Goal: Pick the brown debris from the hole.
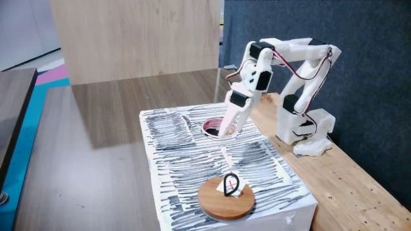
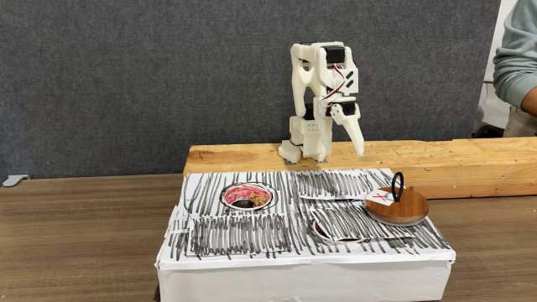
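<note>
Nearest the camera in a fixed view stands the white box covered in black scribbled lines (image 2: 302,239), resting on the dark wood-grain bench (image 2: 84,226). On the box's right end sits the round wooden disc with a black ring and a red-marked card (image 2: 397,206). Toward the left of the top is the hole, a round dark opening with a pinkish-red rim (image 2: 247,196), and inside it a dark brownish patch shows, which looks to be the brown debris (image 2: 244,203), still lying down in the hole; its outline is too small to make out well. Behind the box runs a pale wooden plank (image 2: 470,159) carrying the white printed robot arm (image 2: 323,101), with a person's sleeve (image 2: 516,59) at the far right edge. The arm's claw (image 1: 227,130) points down in a fixed view, its tip higher than the box and well to the right of the opening. Its fingers stand partly open, but I cannot tell whether they grip anything. The likely failure is a misaligned descent: a finger catching the rim, or closing beside the lump and pushing it deeper.
</note>
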Robot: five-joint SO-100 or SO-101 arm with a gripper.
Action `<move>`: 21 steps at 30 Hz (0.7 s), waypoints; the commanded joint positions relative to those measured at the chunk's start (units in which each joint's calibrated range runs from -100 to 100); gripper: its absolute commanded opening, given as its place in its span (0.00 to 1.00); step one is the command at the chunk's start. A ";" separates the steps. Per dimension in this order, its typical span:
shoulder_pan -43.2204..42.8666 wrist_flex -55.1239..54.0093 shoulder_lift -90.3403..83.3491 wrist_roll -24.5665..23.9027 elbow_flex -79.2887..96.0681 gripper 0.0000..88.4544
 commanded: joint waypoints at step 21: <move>12.52 -28.81 -31.75 -15.62 37.08 0.17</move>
